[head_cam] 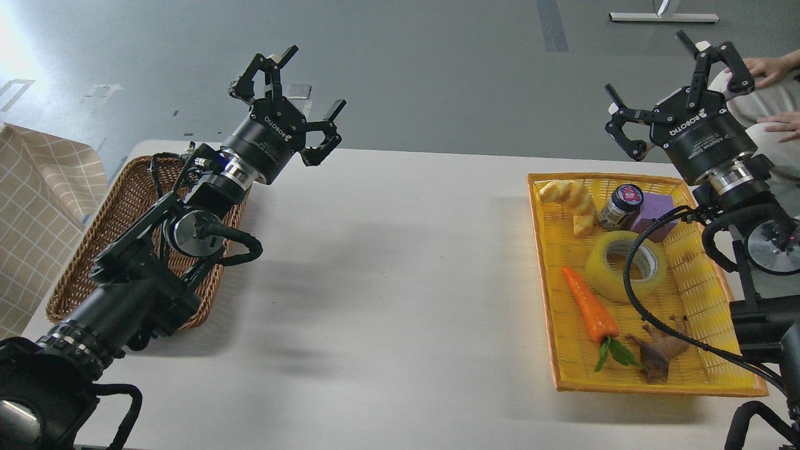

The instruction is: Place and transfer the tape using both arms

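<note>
The tape (625,265), a wide translucent yellow roll with a pale core, lies flat in the middle of the yellow tray (550,312) at the right; a black cable crosses over it. My right gripper (678,87) is raised above the tray's far right corner, open, nothing between its fingers. Over at the left, my left gripper (290,100) is lifted above the far end of the brown wicker basket (128,206), also open and holding nothing. Both arms are well apart from the tape.
The tray also holds a croissant (572,203), a dark jar (620,206), a purple block (653,215), a carrot (590,306) and a brown figure (659,350). A person's hands (772,69) rest at the far right. A checked cloth (37,206) lies at left.
</note>
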Action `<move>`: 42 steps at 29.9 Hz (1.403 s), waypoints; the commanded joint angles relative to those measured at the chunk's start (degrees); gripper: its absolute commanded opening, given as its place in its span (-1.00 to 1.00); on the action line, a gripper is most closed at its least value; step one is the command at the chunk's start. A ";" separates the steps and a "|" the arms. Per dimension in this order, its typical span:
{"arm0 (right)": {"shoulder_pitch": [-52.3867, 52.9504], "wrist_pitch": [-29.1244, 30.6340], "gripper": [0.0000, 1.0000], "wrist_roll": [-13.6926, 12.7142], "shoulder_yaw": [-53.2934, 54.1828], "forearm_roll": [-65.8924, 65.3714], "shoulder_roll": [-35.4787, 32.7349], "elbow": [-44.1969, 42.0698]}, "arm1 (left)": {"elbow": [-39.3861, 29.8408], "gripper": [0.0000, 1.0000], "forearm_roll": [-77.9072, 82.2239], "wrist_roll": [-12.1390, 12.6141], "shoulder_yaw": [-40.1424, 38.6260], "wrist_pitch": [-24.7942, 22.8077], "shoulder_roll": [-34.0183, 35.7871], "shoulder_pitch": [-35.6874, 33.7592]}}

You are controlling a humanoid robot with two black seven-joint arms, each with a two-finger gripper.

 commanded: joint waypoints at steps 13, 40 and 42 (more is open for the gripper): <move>-0.03 0.00 1.00 0.11 0.15 0.00 0.28 -0.18 | 0.61 1.00 -0.16 -0.67 -0.39 0.00 0.11 -0.29; 0.06 0.00 1.00 0.20 0.15 0.00 0.19 -0.10 | 0.17 1.00 0.11 -0.67 -0.04 0.00 -0.24 -0.20; 0.06 0.00 1.00 0.11 0.15 0.00 0.10 -0.18 | 0.17 1.00 0.02 -0.67 -0.13 0.00 -0.51 -0.29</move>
